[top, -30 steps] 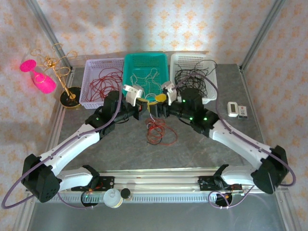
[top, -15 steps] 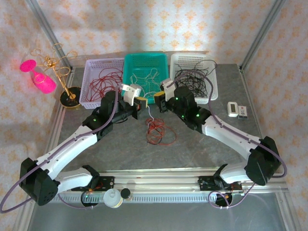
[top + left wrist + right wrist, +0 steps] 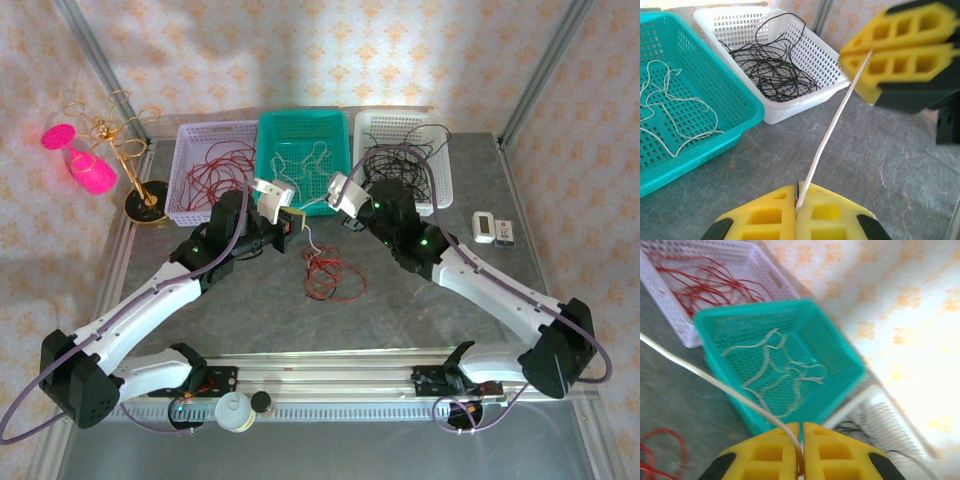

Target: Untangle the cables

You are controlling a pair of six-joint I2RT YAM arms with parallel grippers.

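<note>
The cables are a loose knot of red wire (image 3: 328, 275) on the grey table (image 3: 430, 310), with one white strand (image 3: 832, 127) rising out of it. That white strand runs straight from my left gripper (image 3: 800, 192) to my right gripper (image 3: 855, 50), and each gripper is shut on one part of it. In the top view the left gripper (image 3: 293, 222) and right gripper (image 3: 323, 206) are close together, just in front of the teal basket (image 3: 262, 150). In the right wrist view the white strand (image 3: 715, 380) curves into the closed right gripper (image 3: 801, 426). A red loop (image 3: 660, 450) lies below it.
Three baskets line the back: a lilac one (image 3: 182, 150) with red wires, the teal one with white wires (image 3: 780, 365), and a white one (image 3: 815, 45) with black wires (image 3: 772, 70). A gold stand with pink cups (image 3: 110, 150) is at the far left. Two small devices (image 3: 493, 228) lie on the right.
The right gripper has gone from open to shut on the white strand and drawn back from the left gripper, pulling the strand straight. The left gripper stayed shut.
</note>
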